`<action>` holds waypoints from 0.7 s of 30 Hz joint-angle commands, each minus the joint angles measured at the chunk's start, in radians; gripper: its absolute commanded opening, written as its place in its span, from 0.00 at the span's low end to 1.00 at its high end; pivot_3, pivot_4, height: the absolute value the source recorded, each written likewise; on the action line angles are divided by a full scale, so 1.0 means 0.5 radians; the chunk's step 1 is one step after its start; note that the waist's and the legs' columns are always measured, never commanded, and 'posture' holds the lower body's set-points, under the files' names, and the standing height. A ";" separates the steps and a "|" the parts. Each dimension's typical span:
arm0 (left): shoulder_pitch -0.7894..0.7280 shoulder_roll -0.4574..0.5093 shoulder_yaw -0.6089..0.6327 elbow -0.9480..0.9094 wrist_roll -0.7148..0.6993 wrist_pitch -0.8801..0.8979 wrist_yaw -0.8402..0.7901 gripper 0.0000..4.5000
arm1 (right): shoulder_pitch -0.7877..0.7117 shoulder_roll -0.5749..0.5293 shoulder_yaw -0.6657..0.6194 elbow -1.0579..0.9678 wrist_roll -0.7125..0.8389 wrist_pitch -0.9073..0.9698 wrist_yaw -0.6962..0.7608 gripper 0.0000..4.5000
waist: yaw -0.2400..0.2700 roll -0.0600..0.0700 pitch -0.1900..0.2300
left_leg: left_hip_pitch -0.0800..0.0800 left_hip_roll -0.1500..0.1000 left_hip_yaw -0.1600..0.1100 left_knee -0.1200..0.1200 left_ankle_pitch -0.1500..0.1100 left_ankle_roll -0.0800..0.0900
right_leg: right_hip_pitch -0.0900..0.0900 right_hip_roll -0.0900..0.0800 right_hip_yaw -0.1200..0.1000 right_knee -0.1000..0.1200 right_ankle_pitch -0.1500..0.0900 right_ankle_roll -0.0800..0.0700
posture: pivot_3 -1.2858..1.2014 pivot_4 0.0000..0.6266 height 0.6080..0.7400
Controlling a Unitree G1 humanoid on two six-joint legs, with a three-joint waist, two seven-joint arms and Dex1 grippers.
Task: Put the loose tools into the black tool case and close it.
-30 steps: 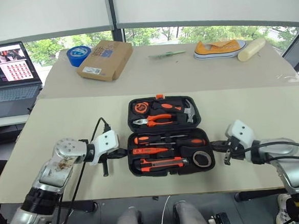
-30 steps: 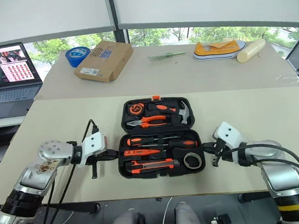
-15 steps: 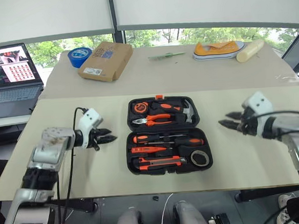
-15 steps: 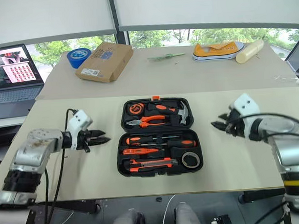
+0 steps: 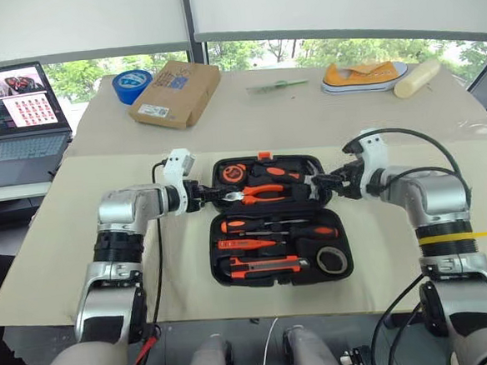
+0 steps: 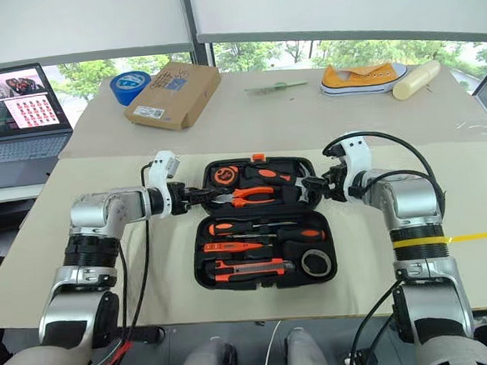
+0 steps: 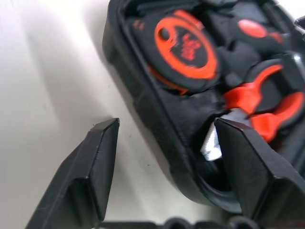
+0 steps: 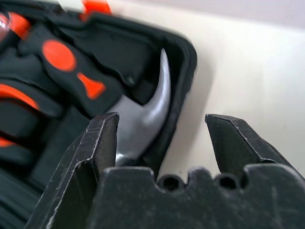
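The black tool case (image 5: 217,264) lies open flat on the near table. Its near half holds orange-and-black screwdrivers (image 5: 267,225), a utility knife (image 5: 262,267) and a small dark tape roll (image 5: 332,260), all seated in slots. The far half holds a tape measure (image 7: 183,45), pliers and a hammer (image 8: 143,117). My left gripper (image 5: 207,195) is open at the far half's left edge, its jaws straddling the rim (image 7: 157,121). My right gripper (image 5: 320,183) is open at the far half's right edge, likewise astride the rim (image 8: 178,95).
On the far table are a blue tape roll (image 5: 131,84), a brown cardboard box (image 5: 176,93), a green item (image 5: 274,85), an orange shoe (image 5: 366,75) and a cream cylinder (image 5: 417,78). A laptop (image 5: 8,107) stands open at the far left.
Both grippers went from shut beside the case's near half to open. Both arms swung forward and inward to the two side edges of the far half.
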 commanded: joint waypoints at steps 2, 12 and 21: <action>-0.049 -0.004 0.046 -0.017 -0.025 -0.014 0.074 0.23 | -0.028 0.001 -0.050 -0.031 0.022 -0.035 -0.028 0.35 | -0.002 0.000 0.000 | 0.001 -0.001 -0.001 0.000 0.000 0.000 | 0.001 0.000 0.000 0.002 0.000 0.000 | 0.52 0.24 0.96; -0.027 -0.014 -0.002 -0.137 -0.096 0.050 -0.003 0.00 | 0.007 0.033 -0.075 -0.128 0.064 -0.004 -0.044 0.01 | -0.003 0.000 0.000 | 0.002 -0.002 -0.003 0.000 0.000 0.000 | 0.002 -0.001 0.000 0.004 0.001 0.000 | 0.52 0.24 0.96; -0.003 -0.060 0.013 -0.275 -0.086 -0.386 -0.068 0.00 | -0.051 0.081 -0.099 -0.180 0.016 -0.323 -0.071 0.01 | -0.002 -0.001 0.001 | -0.002 -0.002 -0.003 0.000 0.001 -0.001 | -0.003 -0.002 0.000 0.004 0.001 0.000 | 0.52 0.24 0.96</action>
